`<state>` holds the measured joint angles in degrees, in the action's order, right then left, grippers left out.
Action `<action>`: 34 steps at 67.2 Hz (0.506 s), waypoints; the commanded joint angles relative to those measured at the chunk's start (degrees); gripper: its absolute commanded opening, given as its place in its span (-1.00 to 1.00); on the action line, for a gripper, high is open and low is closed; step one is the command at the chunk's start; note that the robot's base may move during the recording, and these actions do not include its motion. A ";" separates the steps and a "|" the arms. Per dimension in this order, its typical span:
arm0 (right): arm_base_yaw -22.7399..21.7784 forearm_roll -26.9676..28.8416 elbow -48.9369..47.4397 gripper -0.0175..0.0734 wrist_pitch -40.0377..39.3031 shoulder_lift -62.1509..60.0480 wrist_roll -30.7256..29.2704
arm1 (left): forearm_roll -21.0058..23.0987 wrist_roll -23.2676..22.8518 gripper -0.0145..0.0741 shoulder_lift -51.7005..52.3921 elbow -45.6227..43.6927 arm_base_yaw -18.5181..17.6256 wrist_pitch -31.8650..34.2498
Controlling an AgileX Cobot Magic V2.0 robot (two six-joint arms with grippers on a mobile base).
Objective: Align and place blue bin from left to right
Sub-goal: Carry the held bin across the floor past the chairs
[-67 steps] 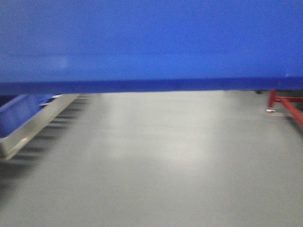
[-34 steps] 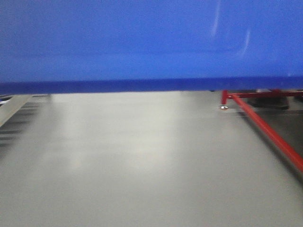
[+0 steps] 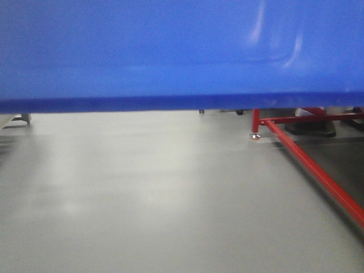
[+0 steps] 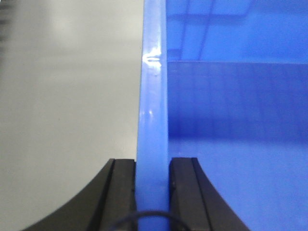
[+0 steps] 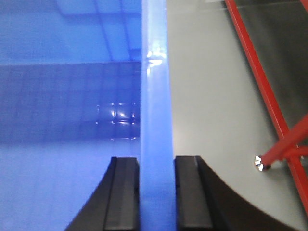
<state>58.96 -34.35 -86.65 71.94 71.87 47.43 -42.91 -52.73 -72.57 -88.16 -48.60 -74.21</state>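
The left pincer [image 4: 152,192] is clamping the thick rim of the blue bin [image 4: 153,96], one matte black finger pressing each face of the wall. To its left, smooth grey floor [image 4: 67,96] is lying dully glossy. To its right, the bin's hollow is showing glossy blue plastic with a faint grid. The rim is running straight ahead, away from the pincer. In the front view the smooth side panel is spanning the whole width, its long axis left to right and its lower edge level, with floor showing below. The right pincer [image 5: 156,192] is gripping the opposite rim likewise, with the bin's interior to its left and floor to its right. There a red frame [image 5: 263,82] of straight bars is standing on a small shiny foot.
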 commanded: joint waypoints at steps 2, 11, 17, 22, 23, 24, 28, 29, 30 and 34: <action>0.35 -1.73 -0.47 -0.77 -5.54 -0.82 -0.03 | -1.77 -0.31 -0.92 0.59 -0.48 -0.64 4.24; 0.35 -1.73 -0.47 -0.77 -5.54 -0.82 -0.03 | -1.77 -0.31 -0.92 0.59 -0.48 -0.64 4.24; 0.35 -1.73 -0.47 -0.77 -5.54 -0.82 -0.03 | -1.77 -0.31 -0.92 0.59 -0.48 -0.64 4.24; 0.35 -1.73 -0.47 -0.77 -5.54 -0.82 -0.03 | -1.77 -0.31 -0.92 0.59 -0.48 -0.64 4.24; 0.35 -1.73 -0.47 -0.77 -5.54 -0.82 -0.03 | -1.77 -0.31 -0.92 0.59 -0.48 -0.64 4.24; 0.35 -1.73 -0.47 -0.77 -5.54 -0.82 -0.03 | -1.77 -0.31 -0.92 0.59 -0.48 -0.64 4.24; 0.35 -1.73 -0.47 -0.77 -5.54 -0.82 -0.03 | -1.77 -0.31 -0.92 0.59 -0.48 -0.64 4.24; 0.35 -1.73 -0.47 -0.77 -5.54 -0.82 -0.03 | -1.77 -0.31 -0.92 0.59 -0.48 -0.64 4.24; 0.35 -1.73 -0.47 -0.77 -5.54 -0.82 -0.03 | -1.77 -0.31 -0.92 0.59 -0.48 -0.64 4.24; 0.35 -1.73 -0.47 -0.77 -5.54 -0.82 -0.03 | -1.77 -0.31 -0.92 0.59 -0.48 -0.64 4.24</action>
<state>58.96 -34.35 -86.65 71.94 71.87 47.43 -42.91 -52.73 -72.57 -88.16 -48.60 -74.21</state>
